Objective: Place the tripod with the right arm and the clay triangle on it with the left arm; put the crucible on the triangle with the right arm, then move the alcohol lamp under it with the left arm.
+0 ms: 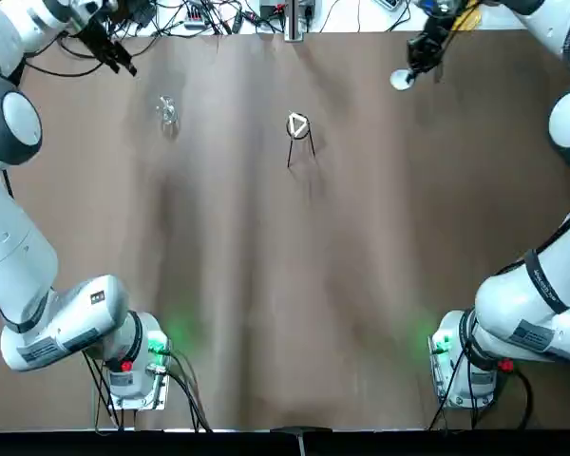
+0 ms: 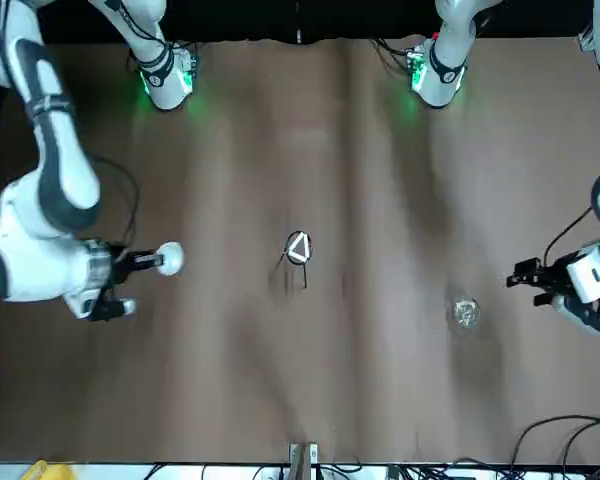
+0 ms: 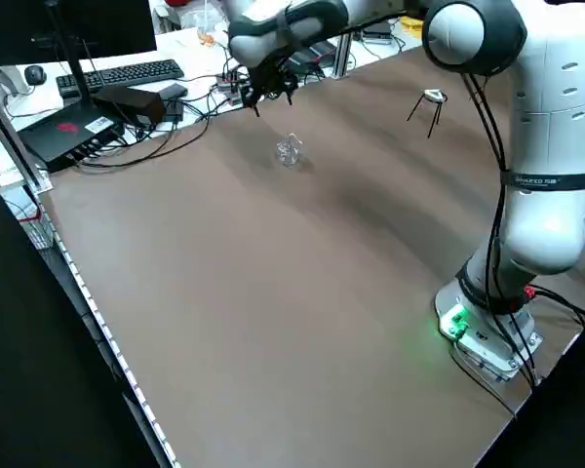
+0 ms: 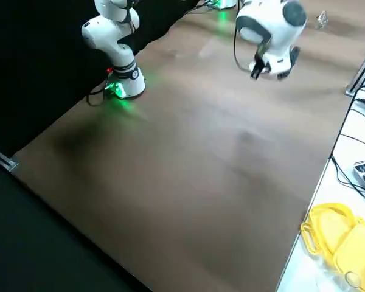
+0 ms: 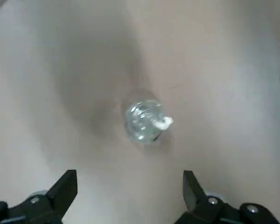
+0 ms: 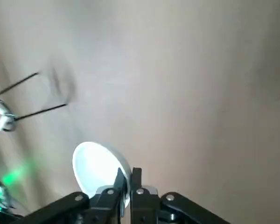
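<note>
- And here's the table [image 1: 237, 285], a broad brown surface, with a white desk [image 3: 190, 68] along its far edge carrying a monitor [image 3: 78, 39], a keyboard [image 3: 132, 80] and tangled black cables.
- Yellow trays [image 4: 344, 240] sit on that white surface, over on the robot's right side.
- Two white arms flank the scene, bases at the robot's near edge, glowing green.
- The left hand [image 5: 130, 186] hangs over the far left part of the table, its fingers spread wide with nothing between them.
- Over on the far right, the right hand [image 6: 129, 179] is up above the table, its two fingers pinching the crucible by its wall!
- The tripod [image 1: 290, 152] stands upright between the two hands, toward the far side, thin black legs down on the brown surface.
- The alcohol lamp [image 5: 143, 121], clear and rounded with a white wick at its tip, rests on the table near the left hand, well apart from the tripod.
- The crucible [image 6: 95, 168], a white cup, is off the table, to the right of the tripod.
- And the clay triangle [image 2: 299, 247], smallest of all, lies on the tripod's ring.
</note>
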Controlling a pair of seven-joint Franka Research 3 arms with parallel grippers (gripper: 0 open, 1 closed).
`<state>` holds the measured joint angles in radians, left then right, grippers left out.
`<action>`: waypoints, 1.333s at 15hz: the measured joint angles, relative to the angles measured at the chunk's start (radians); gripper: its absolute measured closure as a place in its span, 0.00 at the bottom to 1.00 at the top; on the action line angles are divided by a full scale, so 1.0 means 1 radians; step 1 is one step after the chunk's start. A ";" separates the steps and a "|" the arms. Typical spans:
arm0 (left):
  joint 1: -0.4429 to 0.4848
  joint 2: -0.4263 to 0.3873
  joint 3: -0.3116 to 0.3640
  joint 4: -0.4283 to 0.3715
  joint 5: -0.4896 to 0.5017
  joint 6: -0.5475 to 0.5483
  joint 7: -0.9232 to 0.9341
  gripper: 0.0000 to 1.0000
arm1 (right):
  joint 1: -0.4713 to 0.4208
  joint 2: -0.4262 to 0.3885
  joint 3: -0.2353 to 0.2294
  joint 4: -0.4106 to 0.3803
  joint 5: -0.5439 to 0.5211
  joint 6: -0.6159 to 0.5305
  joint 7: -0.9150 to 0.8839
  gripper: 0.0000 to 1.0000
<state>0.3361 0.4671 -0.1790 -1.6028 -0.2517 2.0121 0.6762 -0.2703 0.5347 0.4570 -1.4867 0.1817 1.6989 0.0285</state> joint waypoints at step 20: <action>0.164 0.216 -0.002 0.070 -0.480 0.093 1.102 0.00 | 0.463 0.083 0.025 -0.034 0.125 0.404 0.407 0.93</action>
<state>0.4999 0.6827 -0.1814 -1.5331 -0.7322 2.1051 1.7785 0.1930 0.6181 0.4824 -1.5204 0.3069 2.1033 0.4357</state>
